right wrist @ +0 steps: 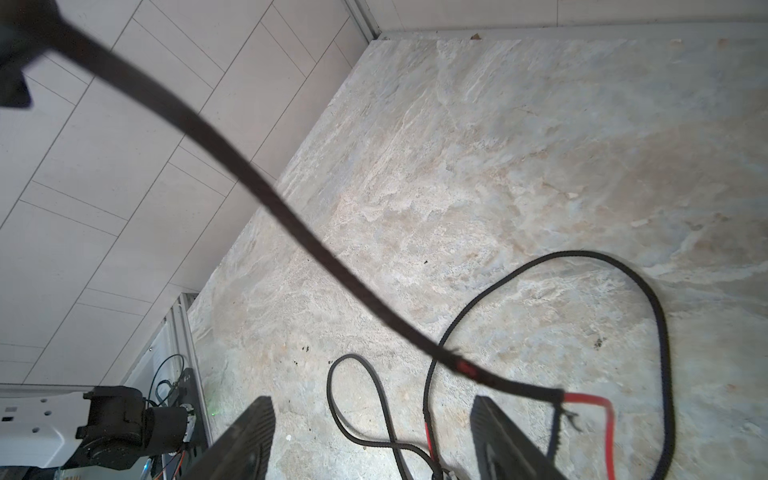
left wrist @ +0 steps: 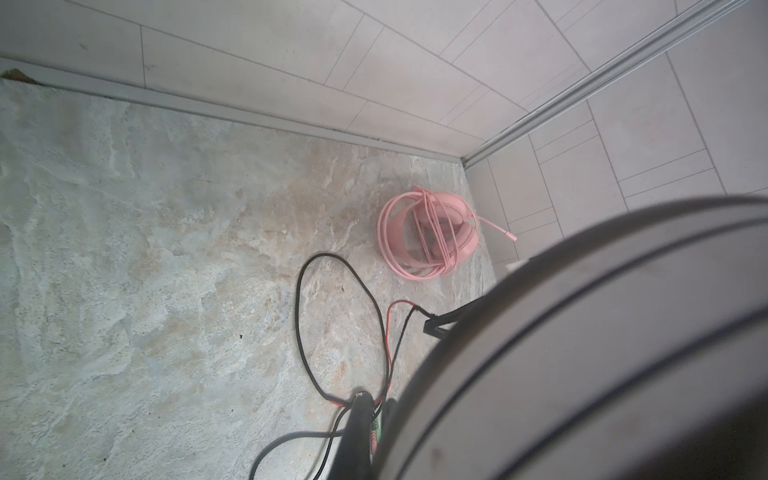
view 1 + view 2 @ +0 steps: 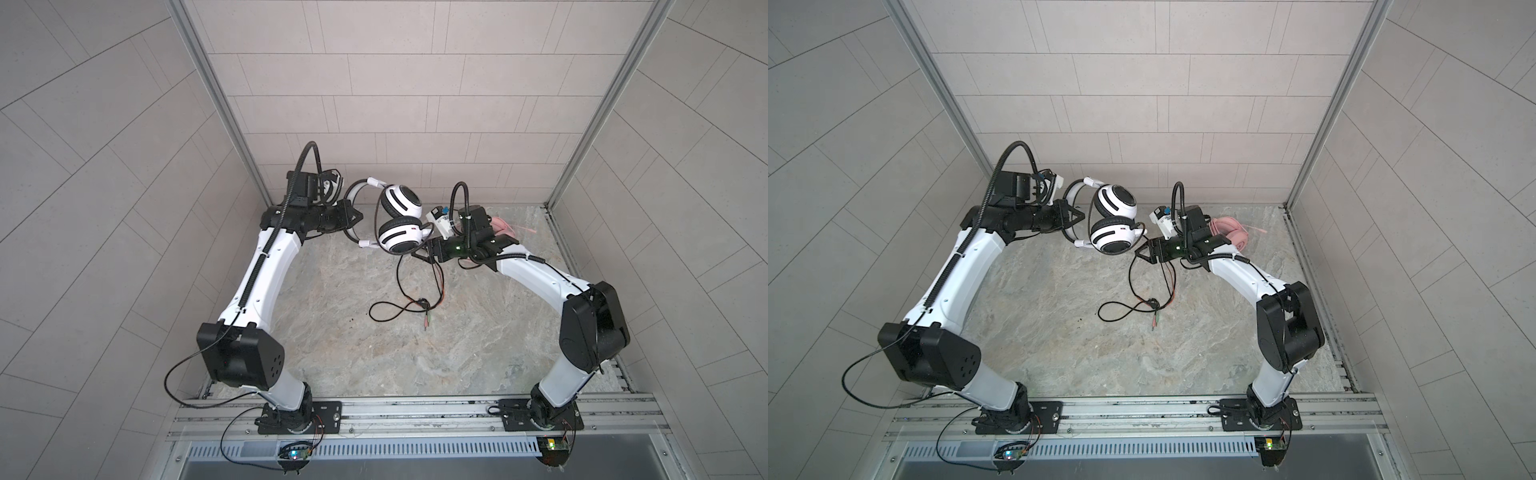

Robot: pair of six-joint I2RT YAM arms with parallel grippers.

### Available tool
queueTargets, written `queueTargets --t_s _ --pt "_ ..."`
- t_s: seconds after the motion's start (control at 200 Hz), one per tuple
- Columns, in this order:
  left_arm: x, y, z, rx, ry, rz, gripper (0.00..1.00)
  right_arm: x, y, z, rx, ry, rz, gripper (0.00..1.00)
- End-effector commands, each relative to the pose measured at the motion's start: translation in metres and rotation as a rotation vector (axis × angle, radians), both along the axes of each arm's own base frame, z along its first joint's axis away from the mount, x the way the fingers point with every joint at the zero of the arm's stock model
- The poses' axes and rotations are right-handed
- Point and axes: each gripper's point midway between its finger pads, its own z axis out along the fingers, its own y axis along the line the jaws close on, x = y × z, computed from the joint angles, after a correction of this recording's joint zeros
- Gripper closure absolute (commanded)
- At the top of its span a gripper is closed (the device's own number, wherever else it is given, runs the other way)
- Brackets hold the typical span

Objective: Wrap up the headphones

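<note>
White-and-black headphones (image 3: 400, 240) are held up over the table (image 3: 374, 374) by the left gripper (image 3: 352, 217), whose jaws are pressed together on the headband (image 3: 355, 187). In both top views the two ear cups are seen stacked one behind the other just beyond that gripper, toward the middle of the scene. In the left wrist view the headband is shown only as a broad, blurred grey arc close to the lens.

The right gripper (image 3: 430, 249) is turned toward the nearer ear cup and is placed just beside it. In the right wrist view its fingers (image 1: 249, 440) are seen spread wide, with nothing pinched between them. The black cable (image 1: 291, 216) is drawn slantwise across the space in front of them, and a red wire (image 1: 590, 401) is bared where the sheath ends near one finger. Whether that finger is touched by it cannot be told.

From the nearer ear cup the black cable is hung down to the table, where it is laid in loose loops near the middle. The plugs (image 3: 427, 323) are found at its end.

The pink headphones (image 2: 428, 232) are set in the far right corner of the table, behind the right arm and well apart from the other pair. Their thin pink cable (image 2: 434, 216) is wound around them.
</note>
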Motion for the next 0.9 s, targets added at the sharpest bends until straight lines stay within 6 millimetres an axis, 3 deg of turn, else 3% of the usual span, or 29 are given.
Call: queueTargets --t_s 0.0,0.115,0.255,0.445,0.615,0.696,0.896 --pt "-0.002 -0.007 0.038 -0.093 -0.048 -0.034 1.0 0.012 0.012 0.011 0.093 -0.068 0.02 0.23" --pt "-0.001 -0.003 0.045 -0.111 -0.043 -0.033 1.0 0.026 0.02 0.004 0.146 -0.084 0.016 0.15" --pt "0.0 0.01 0.048 -0.084 -0.036 -0.006 1.0 0.031 0.009 -0.003 0.118 -0.092 -0.026 0.14" --pt "0.005 0.022 0.046 -0.063 -0.018 0.026 1.0 0.016 -0.015 0.007 0.146 -0.111 -0.025 0.27" --pt "0.01 0.021 0.05 -0.078 -0.011 0.025 1.0 -0.002 -0.027 0.01 0.158 -0.116 -0.014 0.24" --pt "0.01 0.02 0.056 -0.084 -0.021 0.025 1.0 0.003 -0.032 -0.002 0.13 -0.106 -0.055 0.2" --pt "0.006 0.017 0.067 -0.1 -0.013 -0.011 1.0 0.023 -0.018 -0.043 0.144 -0.04 -0.048 0.11"
